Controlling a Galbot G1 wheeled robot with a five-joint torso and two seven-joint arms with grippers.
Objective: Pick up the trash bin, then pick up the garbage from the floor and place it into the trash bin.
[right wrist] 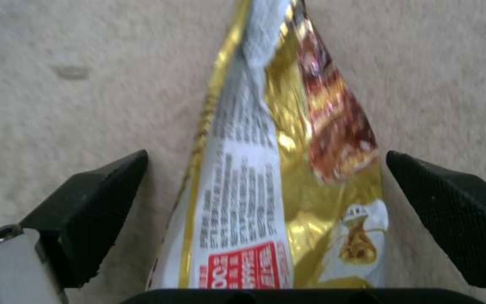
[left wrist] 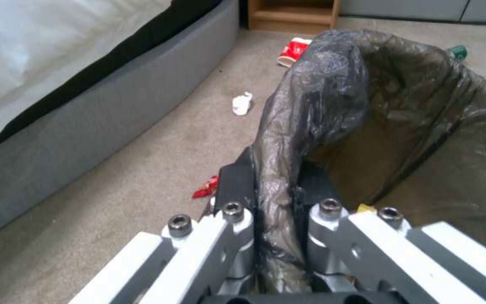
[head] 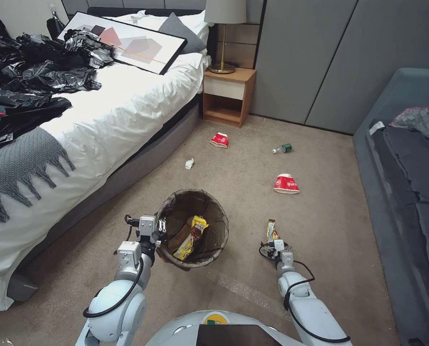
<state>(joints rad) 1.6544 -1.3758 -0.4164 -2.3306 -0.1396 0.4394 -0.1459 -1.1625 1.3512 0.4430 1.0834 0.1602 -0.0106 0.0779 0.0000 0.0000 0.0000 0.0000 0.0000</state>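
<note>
- We are gripping the trash bin (head: 193, 228) with our left gripper (head: 153, 229); its fingers (left wrist: 237, 185) are clamped shut over the rim and the dark liner (left wrist: 322, 97), one pad outside and one inside, which is why the bin is sitting close at our left front with its mouth facing up.
- Inside the bin a yellow snack wrapper (head: 191, 236) is already lying against the wall; so some of the garbage is in, by our judgement.
- Our right gripper (head: 272, 246) is reaching low over the carpet (head: 330, 226), just right of the bin; the gold wrapper (right wrist: 288, 177) is lying between the black pads (right wrist: 97, 202), and the pads are standing spread with carpet showing on both sides, so we are not pinching it yet.
- Farther out, two red-and-white cups (head: 286, 184), a small green bottle (head: 283, 148) and a white crumpled scrap (head: 189, 163) are resting well apart on open floor; a tiny red wrapper (left wrist: 206, 188) is lying just beside the bin, on the bed side.
- The bed frame (head: 142, 158) is bounding us on the left, a grey sofa (head: 407, 192) on the right, a nightstand (head: 228, 96) ahead; between them the floor is giving us free room.
</note>
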